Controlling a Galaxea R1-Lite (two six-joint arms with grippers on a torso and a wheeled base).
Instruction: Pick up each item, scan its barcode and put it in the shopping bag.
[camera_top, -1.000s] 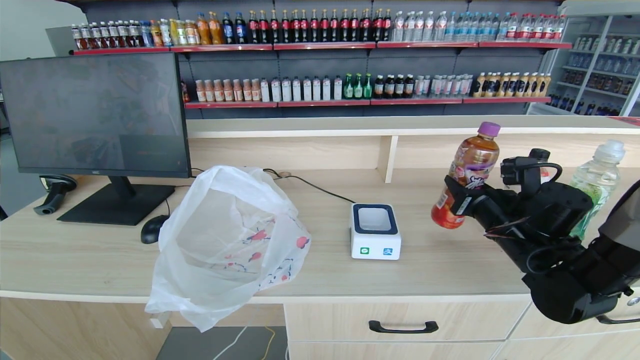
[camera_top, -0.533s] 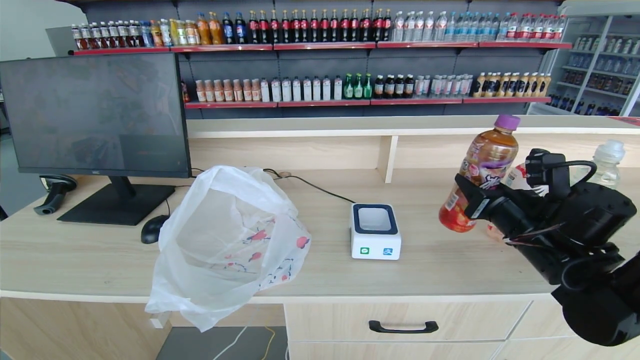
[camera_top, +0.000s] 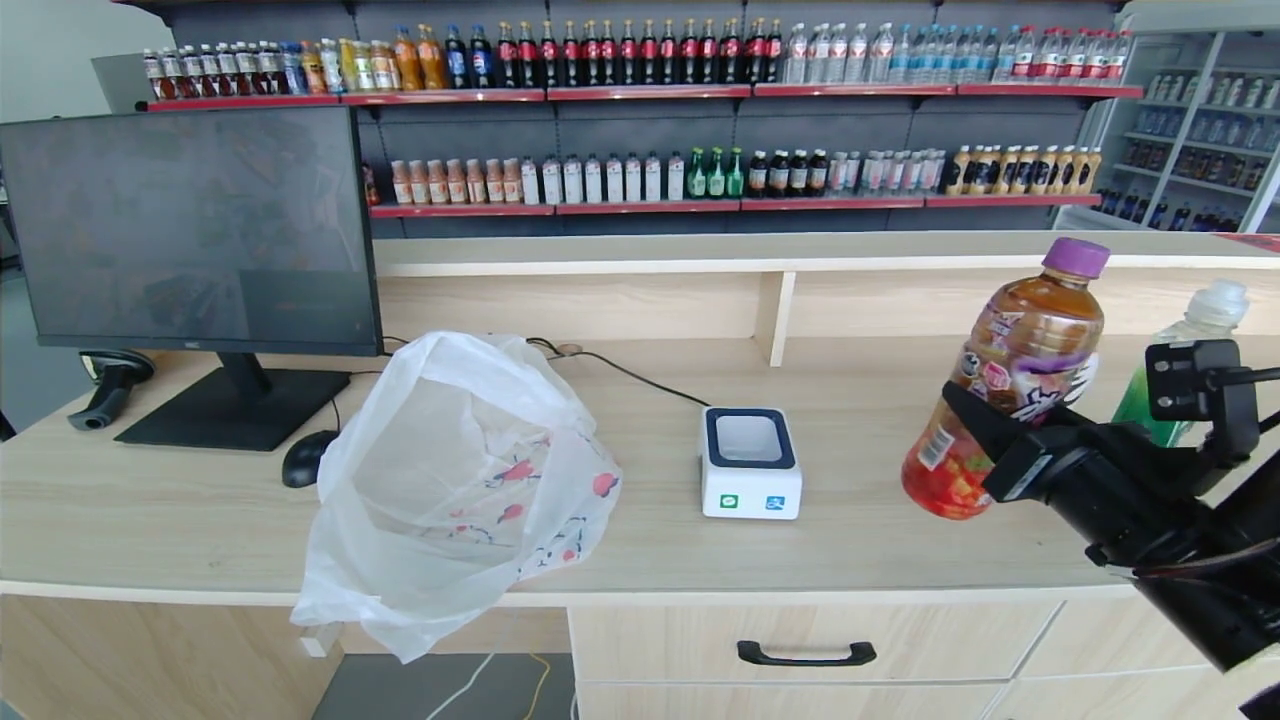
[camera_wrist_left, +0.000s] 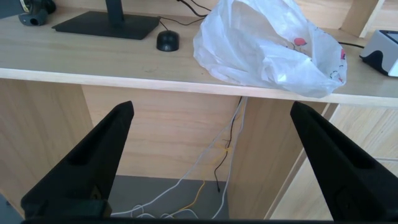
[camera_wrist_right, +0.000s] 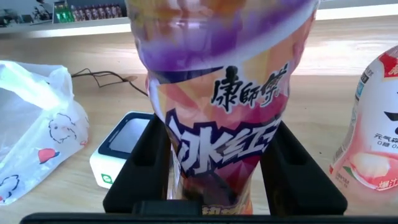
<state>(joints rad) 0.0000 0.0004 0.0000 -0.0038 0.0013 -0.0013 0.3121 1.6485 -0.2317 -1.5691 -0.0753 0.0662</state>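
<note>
At right, the right pincer (camera_top: 1000, 440) clamps a purple-capped amber plastic bottle (camera_top: 1030, 340) above the wooden counter (camera_top: 850, 540). The left pincer (camera_wrist_left: 211, 124) gapes wide.

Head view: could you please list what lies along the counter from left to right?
Black handheld scanner → black computer mouse → white plastic shopping bag → white box barcode scanner → purple-capped tea bottle in the right claw → white-capped green bottle.

Purple-capped amber bottle (camera_top: 1030, 345), white red-printed bag (camera_top: 450, 480), white blue-rimmed scanner (camera_top: 751, 465)
</note>
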